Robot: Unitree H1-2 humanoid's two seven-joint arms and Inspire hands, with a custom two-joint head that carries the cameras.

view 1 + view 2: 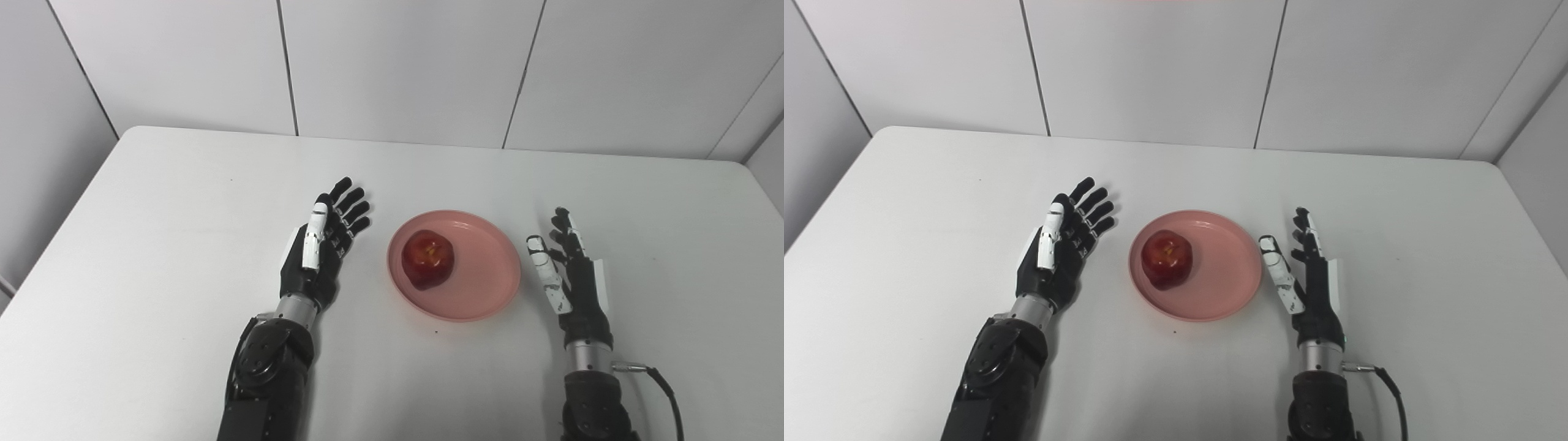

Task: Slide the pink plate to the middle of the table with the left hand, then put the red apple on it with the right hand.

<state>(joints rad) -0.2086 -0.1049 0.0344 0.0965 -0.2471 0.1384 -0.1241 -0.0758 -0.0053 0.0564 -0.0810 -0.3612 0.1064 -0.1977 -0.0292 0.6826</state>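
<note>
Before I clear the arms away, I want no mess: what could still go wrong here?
The red apple sits left of centre on the pink plate, near its left rim, so a nudge might roll it off.

The right hand is open beside the plate's right rim; a careless pullback could knock the plate.

The left hand is open with its fingers pointing forward to the left of the plate, so a rightward swing might strike it.
</note>
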